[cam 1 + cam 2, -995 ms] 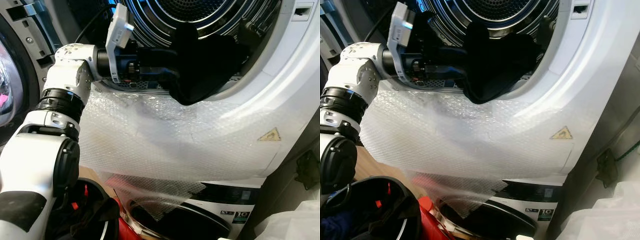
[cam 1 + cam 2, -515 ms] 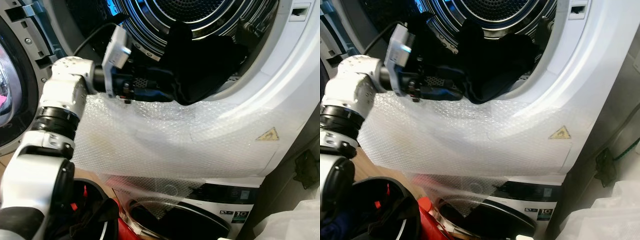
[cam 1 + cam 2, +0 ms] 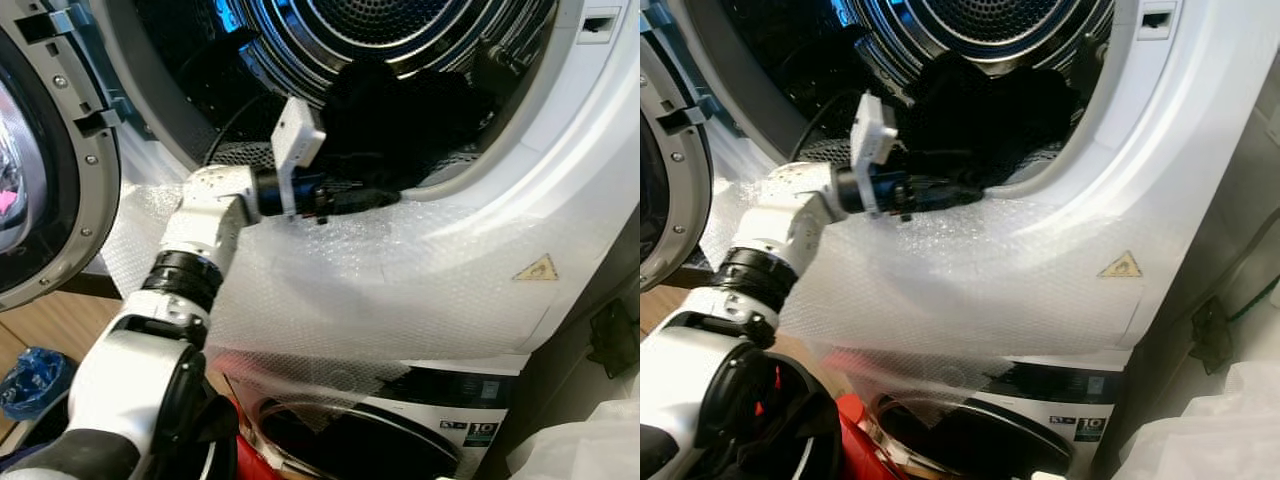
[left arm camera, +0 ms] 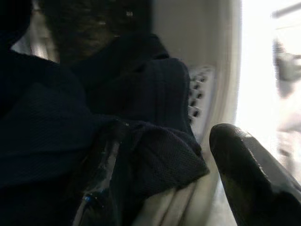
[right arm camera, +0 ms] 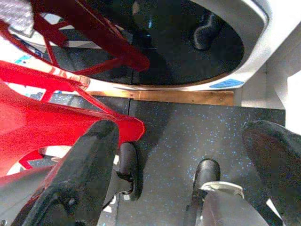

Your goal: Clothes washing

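The left gripper reaches over the bubble wrap to the dryer drum opening, jaws spread apart beside the dark garment heaped at the drum's lip. The right gripper hangs over the floor beside a red basket, jaws apart.

Garment: black knit cloth seen in the white-fronted machine.
Wrap: clear bubbled sheet below that opening.
Basket: red plastic.
Floor: dark, speckled.
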### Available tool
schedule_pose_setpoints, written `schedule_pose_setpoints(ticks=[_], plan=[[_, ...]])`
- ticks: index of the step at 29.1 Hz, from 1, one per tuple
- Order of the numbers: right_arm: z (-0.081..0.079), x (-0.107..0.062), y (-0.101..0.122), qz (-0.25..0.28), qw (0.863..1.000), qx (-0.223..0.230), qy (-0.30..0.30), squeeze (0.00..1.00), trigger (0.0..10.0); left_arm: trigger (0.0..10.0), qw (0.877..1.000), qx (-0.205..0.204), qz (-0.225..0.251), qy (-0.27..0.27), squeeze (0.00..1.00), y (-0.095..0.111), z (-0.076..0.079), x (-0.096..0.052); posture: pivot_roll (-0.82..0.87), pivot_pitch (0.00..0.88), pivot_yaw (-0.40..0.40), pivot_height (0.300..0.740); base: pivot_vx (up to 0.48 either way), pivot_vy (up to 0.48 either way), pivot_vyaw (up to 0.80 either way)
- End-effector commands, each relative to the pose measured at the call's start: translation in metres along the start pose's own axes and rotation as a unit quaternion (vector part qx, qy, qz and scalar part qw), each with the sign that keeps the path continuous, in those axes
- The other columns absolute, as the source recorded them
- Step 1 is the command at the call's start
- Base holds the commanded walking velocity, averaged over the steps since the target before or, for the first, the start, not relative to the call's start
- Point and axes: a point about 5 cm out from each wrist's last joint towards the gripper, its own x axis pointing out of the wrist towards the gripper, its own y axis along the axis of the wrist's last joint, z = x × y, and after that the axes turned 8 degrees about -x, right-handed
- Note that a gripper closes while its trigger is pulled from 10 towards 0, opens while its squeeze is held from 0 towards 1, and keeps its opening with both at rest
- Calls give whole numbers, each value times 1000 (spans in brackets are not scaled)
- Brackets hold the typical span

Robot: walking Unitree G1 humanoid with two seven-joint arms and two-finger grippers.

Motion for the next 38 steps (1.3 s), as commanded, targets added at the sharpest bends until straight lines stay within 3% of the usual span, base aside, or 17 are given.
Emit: schedule_pose_setpoints(ticks=[1,3,9,18,24,28,32,34,38], plan=[[-7,-1,-3,-4,1000,-1,8,0,10000,10000,996,51,21,76,0,29,-16,-2,70,0,133,740,0,0,0],[-7,0,-1,-2,1000,0,8,0,10000,10000,991,63,6,114,0,31,-21,2,66,0,135,740,0,0,0],[-7,0,0,0,1000,1,8,0,10000,10000,986,75,-13,150,0,33,-27,5,60,0,137,740,0,0,0],[-5,0,-1,-1,1000,2,7,0,10000,10000,975,29,-23,220,0,50,-42,6,47,0,142,740,0,0,0],[-1,-2,-6,-1,1000,6,1,0,10000,10000,982,-17,-70,175,0,40,-41,2,3,0,153,740,0,0,0],[3,-4,-11,-6,1000,6,-4,0,10000,10000,977,9,-109,185,0,33,-42,-1,-12,0,153,740,0,0,0],[7,-5,-13,-8,1000,5,-9,0,10000,10000,971,29,-107,211,0,34,-45,-2,-23,0,153,740,0,0,0],[8,-4,-12,-5,1000,6,-11,0,10000,10000,970,14,-53,238,0,44,-48,-3,-34,0,153,740,0,0,0],[6,-3,-7,4,1000,10,-12,0,10000,10000,987,40,1,158,0,66,-39,7,-30,0,146,740,0,0,0]])
